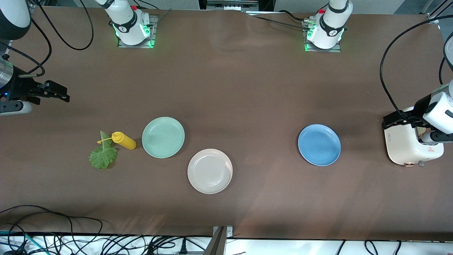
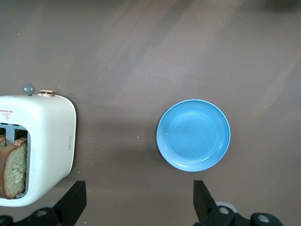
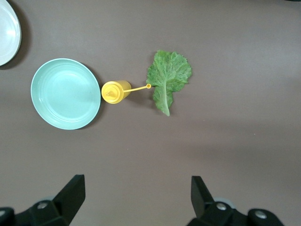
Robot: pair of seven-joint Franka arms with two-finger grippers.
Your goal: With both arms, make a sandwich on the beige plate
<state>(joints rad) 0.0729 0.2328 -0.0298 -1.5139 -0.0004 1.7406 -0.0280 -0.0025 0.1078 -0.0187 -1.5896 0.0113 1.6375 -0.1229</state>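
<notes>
The beige plate (image 1: 210, 171) lies bare near the table's middle, nearer the front camera than the mint green plate (image 1: 163, 137); its rim (image 3: 7, 33) shows in the right wrist view. A green lettuce leaf (image 1: 103, 154) (image 3: 168, 77) lies flat toward the right arm's end. Two brown bread slices (image 2: 13, 167) stand in the slots of a white toaster (image 1: 412, 145) (image 2: 47, 141) at the left arm's end. My left gripper (image 1: 394, 120) (image 2: 139, 197) hangs open over the toaster's edge, holding nothing. My right gripper (image 1: 62, 92) (image 3: 138, 195) hovers open and empty over bare table.
A yellow squeeze bottle (image 1: 124, 140) (image 3: 114, 91) stands between the lettuce and the mint plate (image 3: 65, 93), its cap strap reaching onto the leaf. A blue plate (image 1: 319, 145) (image 2: 193, 134) lies beside the toaster. Cables run along the table's edge nearest the front camera.
</notes>
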